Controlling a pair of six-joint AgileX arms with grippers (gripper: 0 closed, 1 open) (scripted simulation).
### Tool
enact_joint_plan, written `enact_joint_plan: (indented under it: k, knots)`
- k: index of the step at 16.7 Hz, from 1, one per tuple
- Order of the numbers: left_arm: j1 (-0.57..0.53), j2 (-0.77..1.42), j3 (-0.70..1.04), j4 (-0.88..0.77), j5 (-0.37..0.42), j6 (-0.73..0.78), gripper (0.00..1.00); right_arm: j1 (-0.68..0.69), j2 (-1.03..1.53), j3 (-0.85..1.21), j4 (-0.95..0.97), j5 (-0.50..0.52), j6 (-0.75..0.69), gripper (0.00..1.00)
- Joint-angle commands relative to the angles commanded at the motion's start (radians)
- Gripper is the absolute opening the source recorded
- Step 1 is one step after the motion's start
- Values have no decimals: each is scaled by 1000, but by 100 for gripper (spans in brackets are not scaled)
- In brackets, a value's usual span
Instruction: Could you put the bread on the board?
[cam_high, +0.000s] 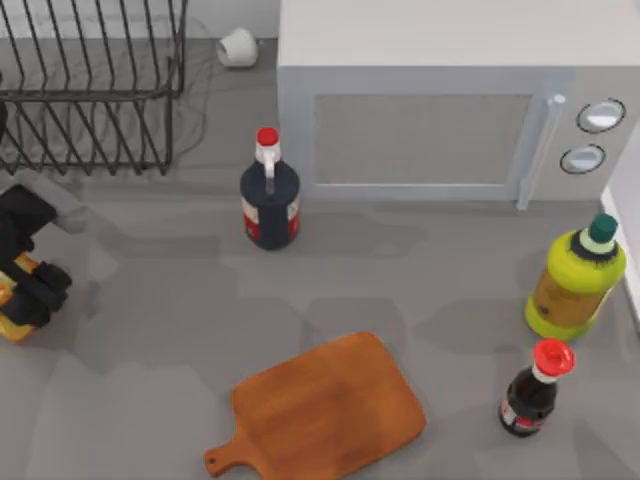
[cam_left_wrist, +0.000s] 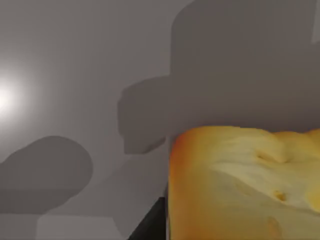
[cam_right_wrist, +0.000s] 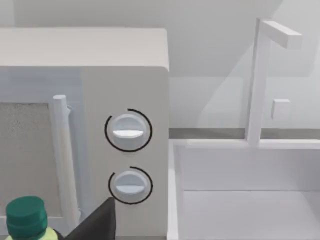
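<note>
My left gripper (cam_high: 30, 290) is black, and the bread (cam_left_wrist: 245, 185) beside it is golden-yellow with an orange-brown crust. The board (cam_high: 330, 410) near the worktop's front edge is orange-brown wood with a faint grain. The worktop (cam_high: 150, 350) is plain grey — mottled with darker shadow patches. Toward the back stand a white-grey microwave (cam_high: 450, 100) and a black wire rack (cam_high: 90, 90). One dark bottle (cam_high: 270, 195) has a red cap; another dark red-capped bottle (cam_high: 533, 390) and a yellow-green bottle (cam_high: 577, 280) — green cap — stand by the right edge.
</note>
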Motion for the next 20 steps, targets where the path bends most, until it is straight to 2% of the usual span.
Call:
enact_joint_plan:
  k: [6,14,20]
  knots:
    - [-1,-6,15,-17,1,0,0,0,0,0,0,0,0,100]
    - [-4,-114,223,-346,0,-2,0,0,0,0,0,0,0,100]
    - [-3,-129,244,-374,-1,-2,0,0,0,0,0,0,0,100]
